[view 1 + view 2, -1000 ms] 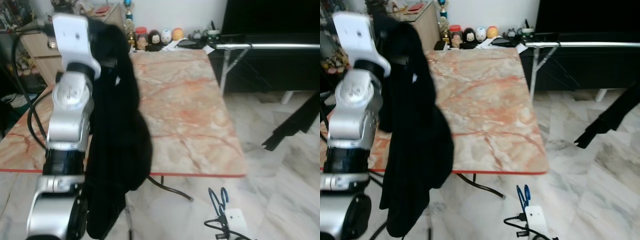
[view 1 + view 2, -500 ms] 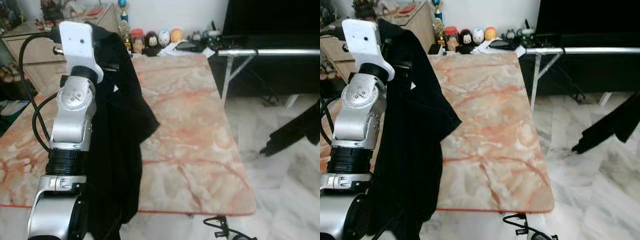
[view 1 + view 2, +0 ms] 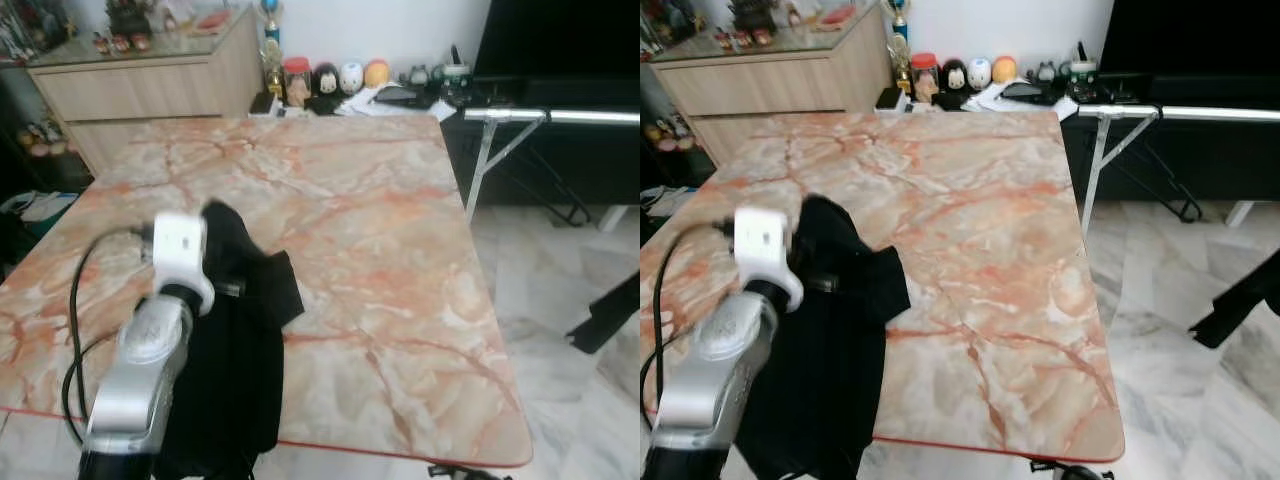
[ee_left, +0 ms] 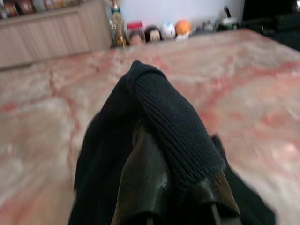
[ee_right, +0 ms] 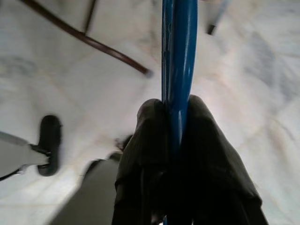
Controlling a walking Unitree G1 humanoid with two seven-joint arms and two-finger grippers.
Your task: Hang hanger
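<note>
At lower left of the head view, the left gripper (image 4: 176, 187) holds up a black knitted garment (image 3: 235, 370) above the pink marble table (image 3: 380, 230); its opening I cannot tell. The right gripper (image 5: 176, 140) pinches a blue plastic hanger (image 5: 177, 56) above the pale floor (image 5: 70, 70).

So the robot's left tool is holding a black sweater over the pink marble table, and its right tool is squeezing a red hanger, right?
Nearly. The hanger is blue, not red; the right wrist view shows the right tool shut on it, above the floor. The rest is right: the left tool holds the black sweater over the pink marble table.
</note>
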